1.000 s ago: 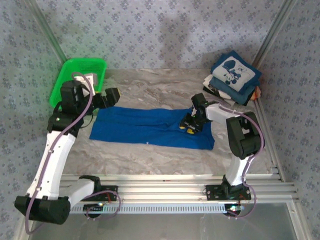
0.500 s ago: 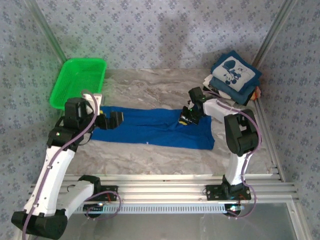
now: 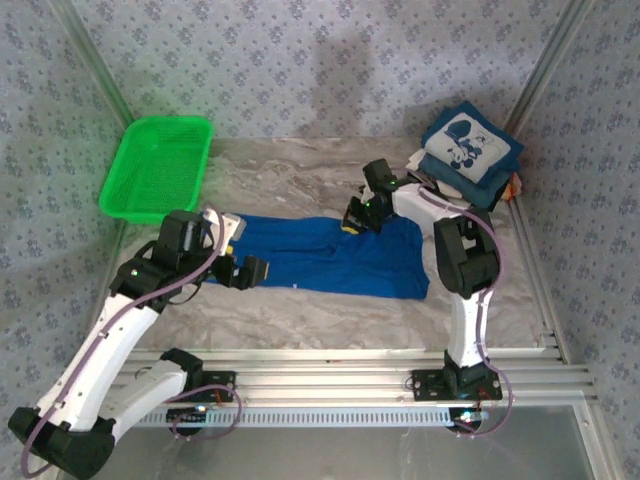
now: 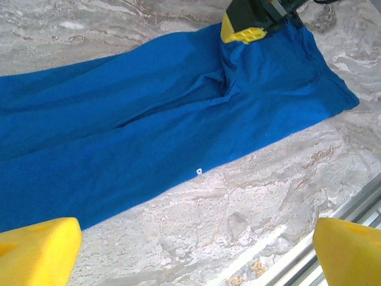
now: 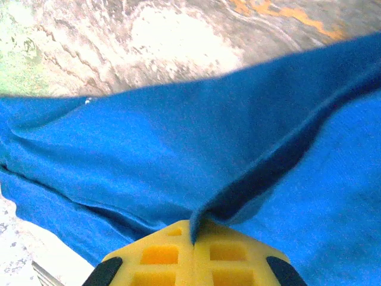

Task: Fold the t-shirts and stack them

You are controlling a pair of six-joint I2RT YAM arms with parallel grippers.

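One pair of royal-blue trousers lies spread lengthwise mid-table (image 3: 300, 185). Right gripper (image 5: 193, 235) is clenched on a pinched fold at the trousers' far edge. Left gripper (image 3: 252, 272) hovers over the trousers' near-left corner, fingers wide apart. Stack of folded tees (image 3: 468, 150) sits far right.

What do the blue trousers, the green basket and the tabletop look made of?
The blue trousers: soft matte knit cloth, likely cotton; it creases and tents where the right gripper pinches it. The green basket: bright rigid plastic, by its moulded rim. The tabletop: grey marbled, stone-look; stone or print, cannot tell.
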